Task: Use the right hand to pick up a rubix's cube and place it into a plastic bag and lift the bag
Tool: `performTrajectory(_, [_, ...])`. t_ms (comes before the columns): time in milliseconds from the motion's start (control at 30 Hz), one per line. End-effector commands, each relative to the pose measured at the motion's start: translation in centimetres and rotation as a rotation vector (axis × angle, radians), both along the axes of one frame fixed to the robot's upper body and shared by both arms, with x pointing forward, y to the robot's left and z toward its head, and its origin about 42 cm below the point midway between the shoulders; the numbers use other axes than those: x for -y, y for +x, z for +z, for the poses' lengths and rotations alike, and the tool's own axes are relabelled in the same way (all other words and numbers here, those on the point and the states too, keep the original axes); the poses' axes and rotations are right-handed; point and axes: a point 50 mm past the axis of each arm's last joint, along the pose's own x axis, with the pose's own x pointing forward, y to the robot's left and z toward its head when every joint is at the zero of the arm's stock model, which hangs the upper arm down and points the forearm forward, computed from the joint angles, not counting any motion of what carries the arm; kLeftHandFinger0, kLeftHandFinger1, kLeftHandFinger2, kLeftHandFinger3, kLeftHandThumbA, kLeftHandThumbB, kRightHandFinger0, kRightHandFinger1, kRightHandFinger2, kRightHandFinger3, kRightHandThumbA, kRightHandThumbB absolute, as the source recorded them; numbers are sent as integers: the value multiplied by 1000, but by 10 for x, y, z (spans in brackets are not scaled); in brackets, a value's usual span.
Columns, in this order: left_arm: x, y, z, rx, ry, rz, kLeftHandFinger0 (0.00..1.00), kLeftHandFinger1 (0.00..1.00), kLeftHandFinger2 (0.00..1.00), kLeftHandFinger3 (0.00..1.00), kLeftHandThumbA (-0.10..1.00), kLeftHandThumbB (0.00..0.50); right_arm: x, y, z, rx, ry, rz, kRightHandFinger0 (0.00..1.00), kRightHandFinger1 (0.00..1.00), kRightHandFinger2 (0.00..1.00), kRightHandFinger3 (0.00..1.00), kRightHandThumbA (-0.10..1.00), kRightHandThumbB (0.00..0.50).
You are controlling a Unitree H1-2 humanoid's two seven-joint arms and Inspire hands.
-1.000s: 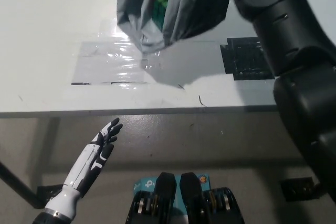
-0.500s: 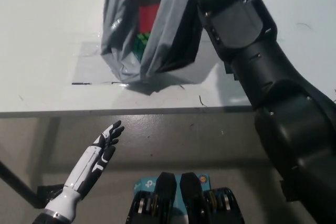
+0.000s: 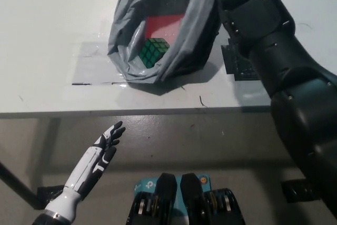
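Cube (image 3: 153, 52) inside the grey bag (image 3: 181, 46), green face up with a red face behind it, seen through the bag's gaping mouth. Bag now hanging above the white table (image 3: 47, 40), bottom in front of the shiny taped patch (image 3: 95, 67); half a second ago hanging narrower and more upright with the mouth less open, a second ago higher, near the top edge. So: bag lower than a second ago but still in the air, mouth tilted toward the camera.

Right arm (image 3: 274, 51), black, reaching up along the bag's right side to its top edge; right hand itself out of sight past the frame's top and behind the bag, so cannot tell whether the fingers grip the bag.

Left hand (image 3: 105, 143), white, resting below the table's front edge at lower left, fingers spread and holding nothing, same place as before.

Meaning for the task, as a judgement: placing looks done, cube in the bag. Bag still up off the table. Dark mat (image 3: 239, 62) partly covered by the arm, just beside the bag.
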Motion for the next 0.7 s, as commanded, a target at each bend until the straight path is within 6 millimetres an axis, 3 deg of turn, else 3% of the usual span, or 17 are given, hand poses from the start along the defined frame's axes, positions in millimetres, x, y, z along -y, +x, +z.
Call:
performTrajectory(0, [-1,3,13,43,24,-13,1000,1000,1000,1000,1000,341,13,2,60,106,-56,-37,1000,1000,1000,1000,652,375])
performTrajectory(67, [-1,5,14,47,26,-15,1000,1000,1000,1000,1000,339,24,2,76,115,-63,-20,1000,1000,1000,1000,732,445])
performTrajectory(200, [-1,4,12,50,18,-14,1000,1000,1000,1000,1000,331,31,2,88,148,-95,-7,1000,1000,1000,1000,754,498])
performTrajectory(533, [0,2,9,46,7,-20,1000,1000,1000,1000,1000,305,44,-6,124,153,-185,80,1000,1000,1000,1000,697,500])
performTrajectory(667, [0,0,6,42,11,-20,1000,1000,1000,1000,1000,299,48,-14,140,122,-184,199,1000,1000,1000,1000,702,500])
